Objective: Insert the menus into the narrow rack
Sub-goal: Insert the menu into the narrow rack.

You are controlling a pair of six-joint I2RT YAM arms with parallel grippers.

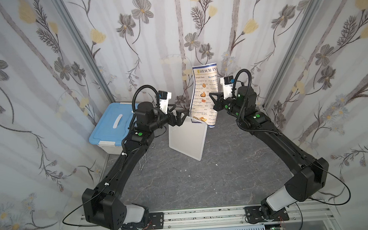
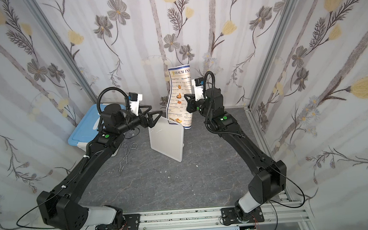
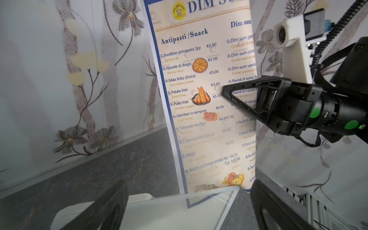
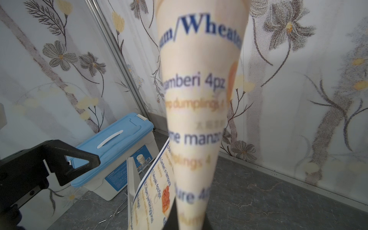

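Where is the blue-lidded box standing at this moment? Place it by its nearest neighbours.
In a top view the blue-lidded box stands far back on the robot's left side, partly hidden behind the left arm, to the left of the white rack.

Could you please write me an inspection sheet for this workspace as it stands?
Surface: dark marbled tabletop, a few white specks.
Job's things: menu upright and curled, one lower corner inside the rack, the rest outside; rack stands tilted on edge.
Clutter: blue-lidded box, wire tongs.
Claws: left claw open at the rack's top corner; right claw shut on menu.
Cables: black conduit loops over each wrist; thin cables trail from the bases.
Surroundings: floral walls, metal posts.
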